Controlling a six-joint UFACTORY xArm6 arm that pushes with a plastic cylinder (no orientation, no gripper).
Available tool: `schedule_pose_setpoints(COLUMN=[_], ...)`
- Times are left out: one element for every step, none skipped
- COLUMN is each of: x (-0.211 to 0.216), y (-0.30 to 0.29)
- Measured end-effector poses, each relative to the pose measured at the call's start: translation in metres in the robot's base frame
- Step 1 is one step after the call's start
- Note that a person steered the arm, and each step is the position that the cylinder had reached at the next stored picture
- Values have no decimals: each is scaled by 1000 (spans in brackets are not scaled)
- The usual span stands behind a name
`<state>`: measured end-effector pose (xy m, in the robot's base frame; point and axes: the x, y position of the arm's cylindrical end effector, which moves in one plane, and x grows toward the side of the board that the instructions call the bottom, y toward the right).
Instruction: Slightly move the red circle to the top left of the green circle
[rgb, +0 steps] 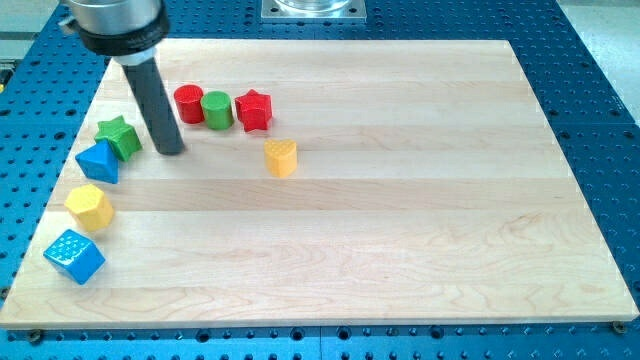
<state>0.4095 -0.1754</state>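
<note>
The red circle (189, 104) stands near the board's top left, touching the left side of the green circle (217, 109). A red star (254, 110) sits just to the right of the green circle. My tip (171, 151) rests on the board below and slightly left of the red circle, a short gap away from it. The dark rod rises from the tip toward the view's top left.
A green star (119, 137) and a blue triangle (99, 161) lie left of the tip. A yellow hexagon (89, 207) and a blue cube (74, 256) sit lower left. A yellow heart (281, 157) lies right of the tip. The wooden board (400, 200) sits on a blue perforated table.
</note>
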Motion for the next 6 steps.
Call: schedule_pose_setpoints(x=[0,-13,-47,-47,-47,-47], y=[-16,-15,-16,-6,-2,-3])
